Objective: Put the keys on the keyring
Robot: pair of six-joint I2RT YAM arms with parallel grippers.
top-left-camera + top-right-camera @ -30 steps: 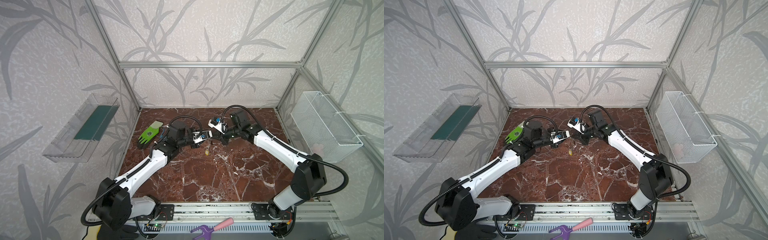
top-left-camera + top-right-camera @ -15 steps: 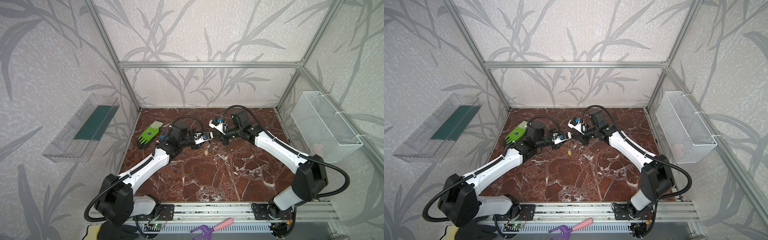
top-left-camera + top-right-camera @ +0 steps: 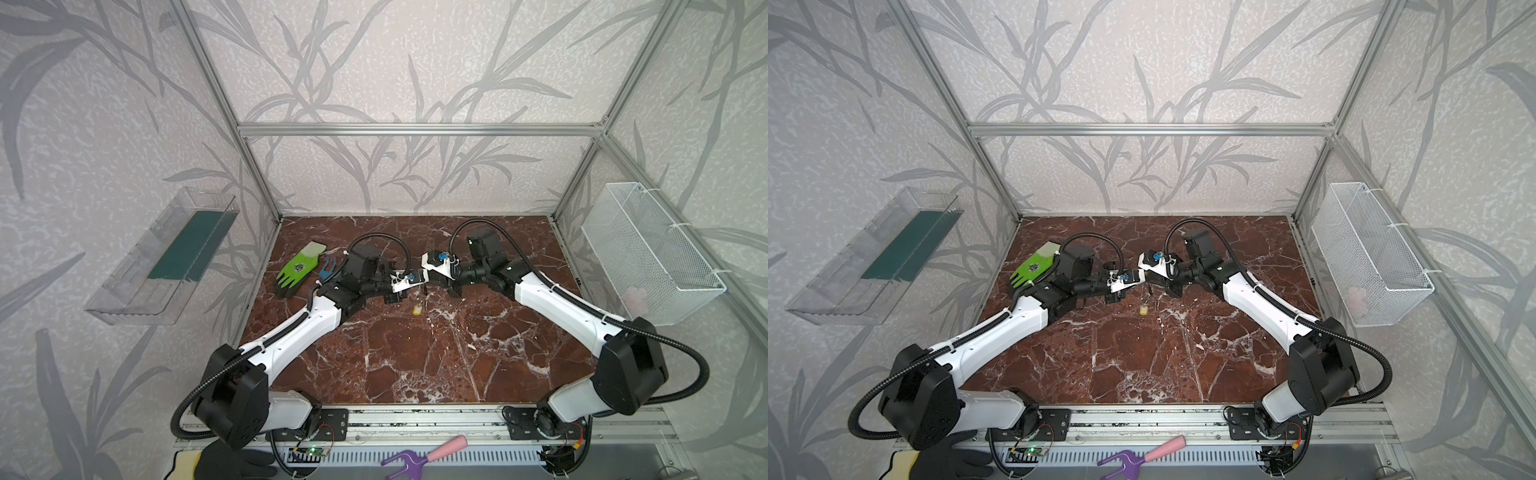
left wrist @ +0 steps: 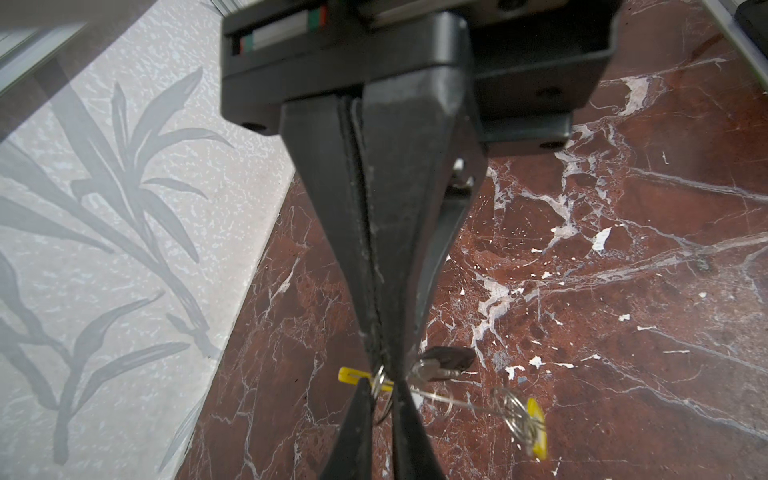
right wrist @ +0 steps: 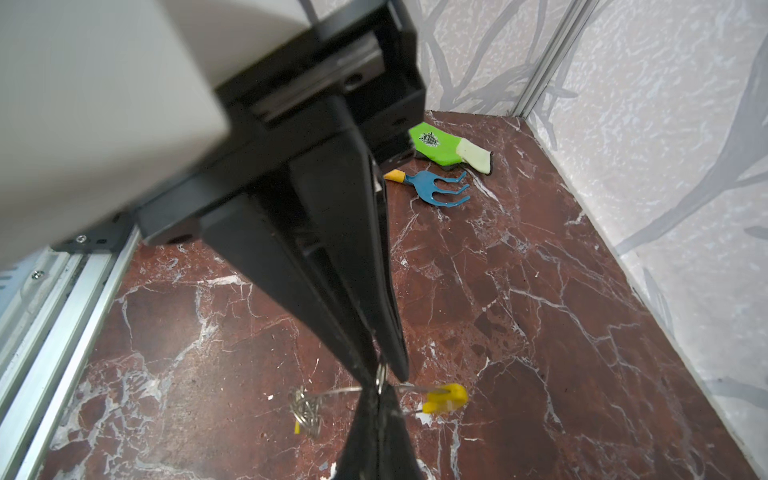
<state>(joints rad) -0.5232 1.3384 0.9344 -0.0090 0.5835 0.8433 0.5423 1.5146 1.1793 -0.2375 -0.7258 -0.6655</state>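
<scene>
The keyring shows edge-on as a thin wire (image 4: 461, 401) with a yellow segment (image 4: 349, 376) (image 5: 444, 399). My right gripper (image 5: 381, 369) (image 3: 427, 284) is shut on it, at a small silver ring (image 4: 378, 382) on the yellow part. My left gripper (image 4: 384, 370) (image 3: 417, 286) meets it tip to tip, jaws pressed together on the same spot. The key with the black fob (image 4: 446, 359) hangs beside the left fingers. The key with the yellow tag (image 4: 536, 428) (image 3: 417, 308) sits with its small rings at the wire's far end. I cannot tell whether it touches the marble.
A green glove (image 3: 297, 270) and a blue hand rake (image 5: 436, 193) lie at the back left of the marble floor (image 3: 415, 365). A white wire basket (image 3: 648, 253) hangs on the right wall and a clear tray (image 3: 166, 257) on the left wall. A pink-and-purple tool (image 3: 424, 455) lies beyond the front rail.
My left arm has edged right, its fingertips still at the right gripper's. The right arm has moved toward the front.
</scene>
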